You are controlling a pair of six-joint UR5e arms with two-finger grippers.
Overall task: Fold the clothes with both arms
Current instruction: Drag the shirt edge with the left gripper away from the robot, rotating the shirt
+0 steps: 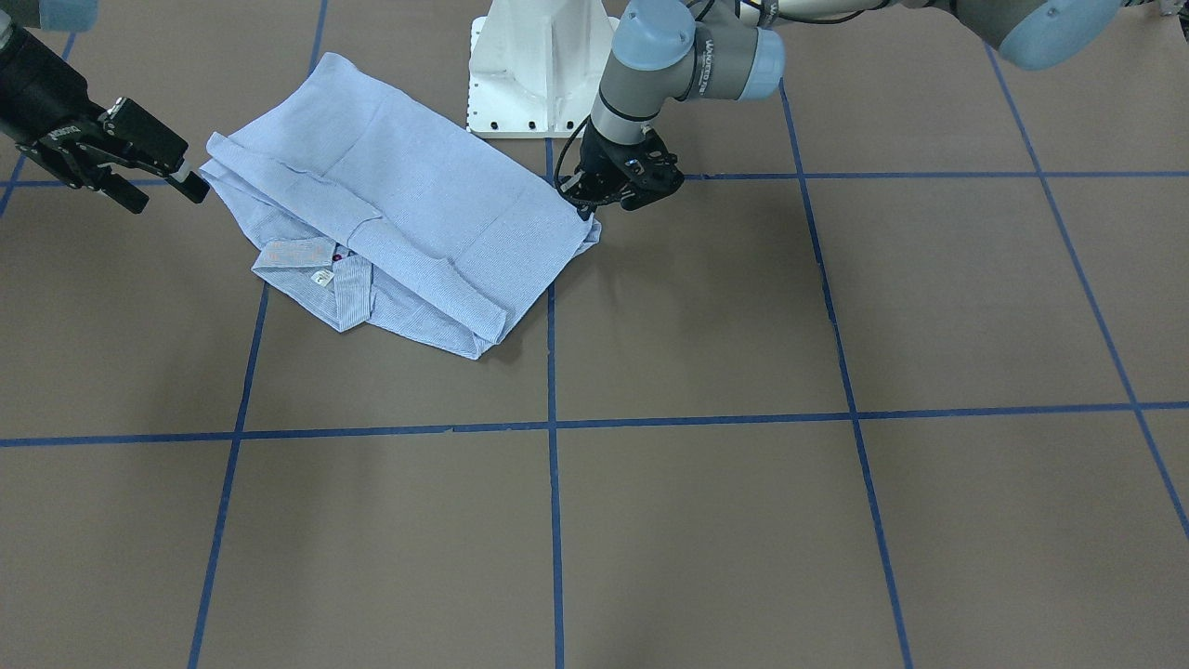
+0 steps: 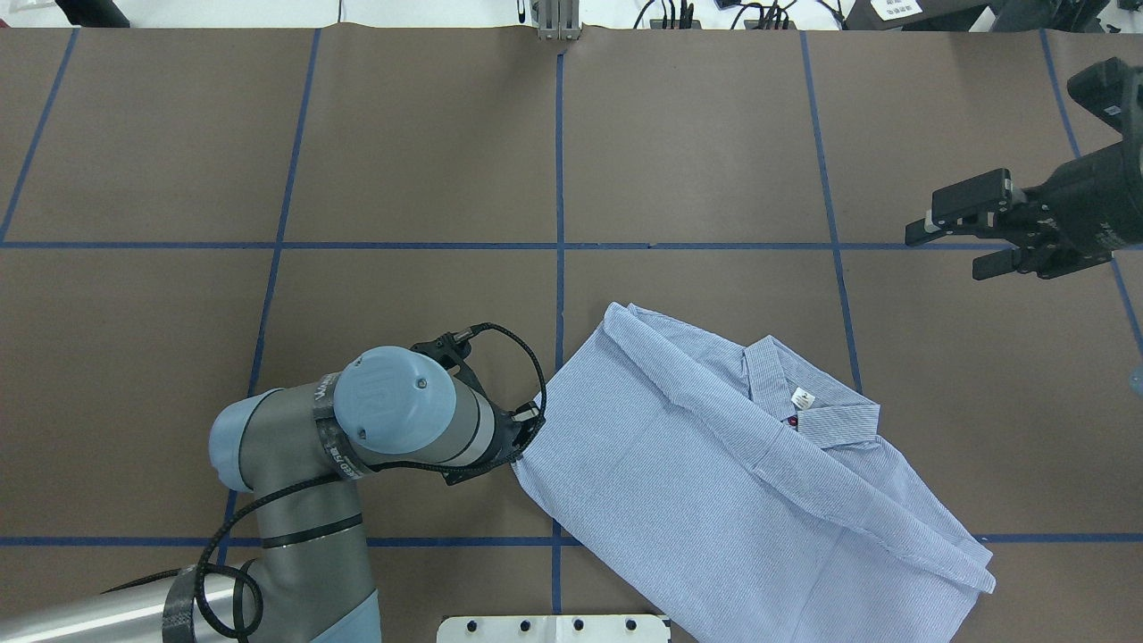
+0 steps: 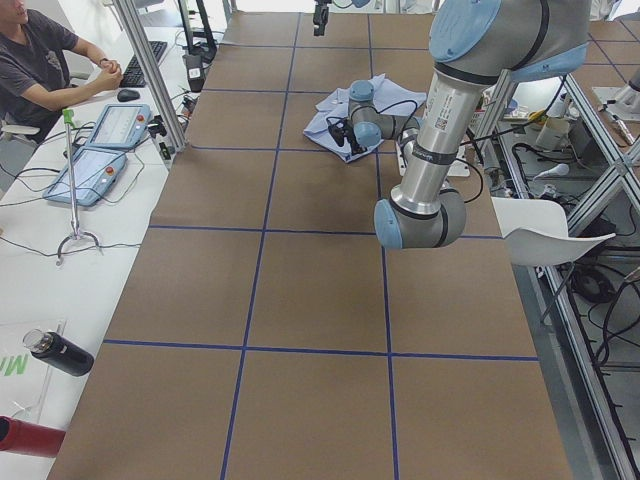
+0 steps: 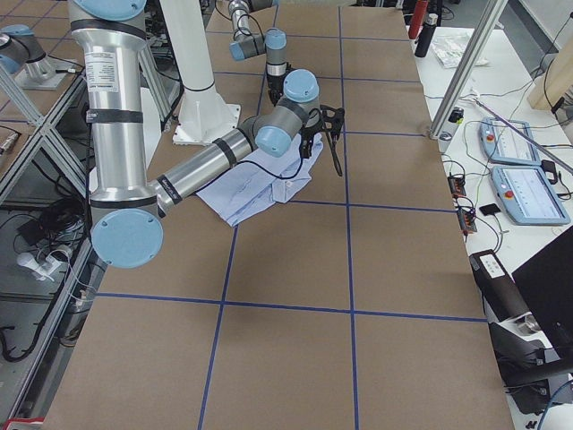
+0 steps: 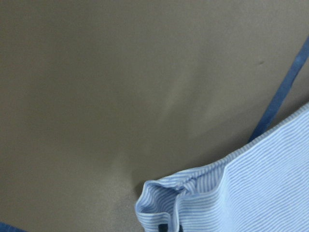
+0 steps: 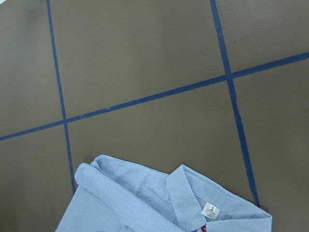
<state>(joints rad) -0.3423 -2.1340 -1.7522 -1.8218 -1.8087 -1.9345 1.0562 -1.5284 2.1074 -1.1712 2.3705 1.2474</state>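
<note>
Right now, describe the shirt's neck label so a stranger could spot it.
Find the light blue striped shirt on the brown table. Inside its collar lies a small label. It is the only white patch, beside a red button.

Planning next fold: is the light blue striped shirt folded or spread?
Partly folded: the light blue striped shirt lies layered, sides turned in, collar showing.

one shirt [image 1: 399,214], two arms [image 2: 393,429] [image 2: 1094,192], two pincers [image 1: 589,212] [image 1: 167,190]
</note>
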